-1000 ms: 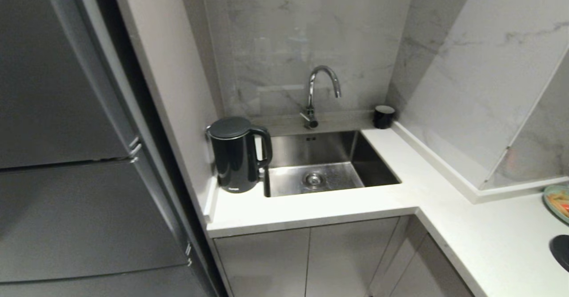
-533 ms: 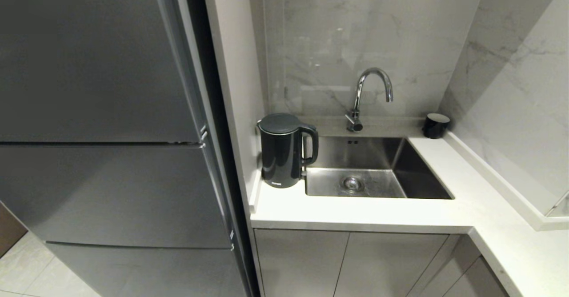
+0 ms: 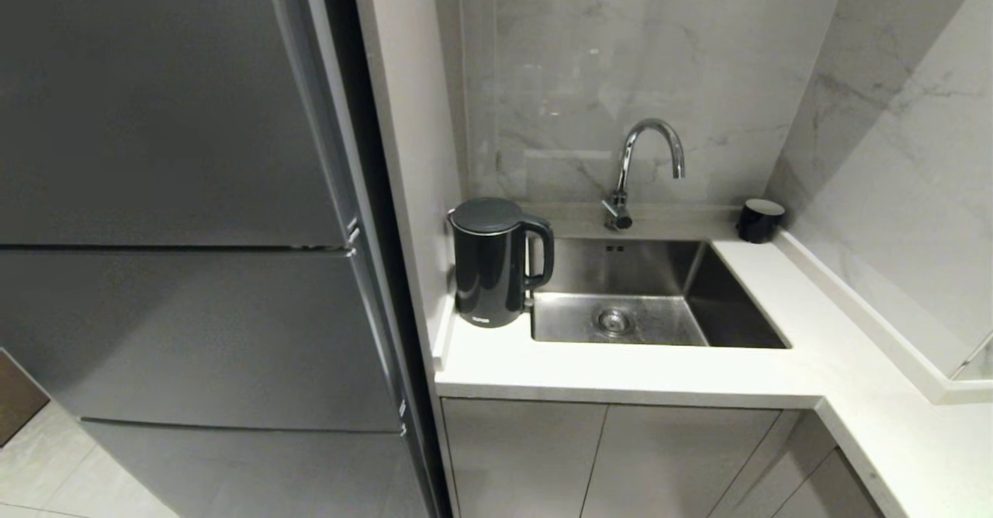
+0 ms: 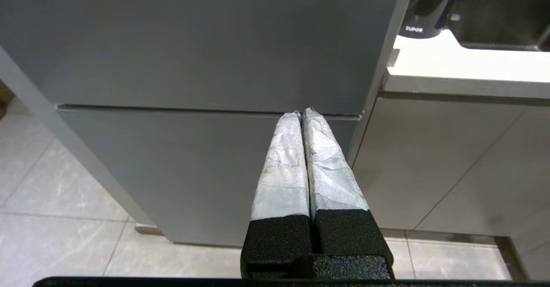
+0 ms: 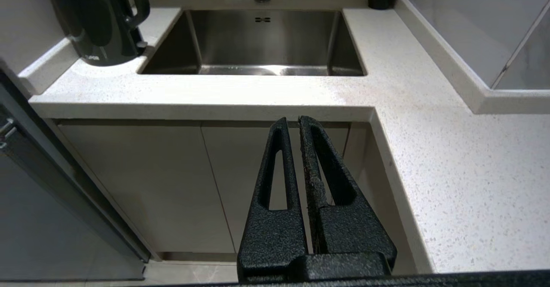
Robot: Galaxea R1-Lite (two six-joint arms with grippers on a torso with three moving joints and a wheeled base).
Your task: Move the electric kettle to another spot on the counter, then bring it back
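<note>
While parked low with both grippers pressed shut, holding nothing.
Tall glossy black electric kettle (image 3: 495,261) upright on white speckled stone bench (image 3: 621,374), just left of steel sink (image 3: 655,312); left gripper (image 4: 302,114), right gripper (image 5: 293,122) well short of it.

Kettle (image 3: 490,274): glossy black body, matt lid. Counter (image 3: 621,374): white speckled stone, smooth. Sink (image 3: 659,293): brushed steel. Tap (image 3: 648,163): polished chrome. Wall (image 3: 621,60): glossy marbled panel. Fridge (image 3: 178,192): matt grey. Left gripper (image 4: 302,114): fingers wrapped in crinkled grey tape. Right gripper (image 5: 293,121): rough black plastic.
</note>
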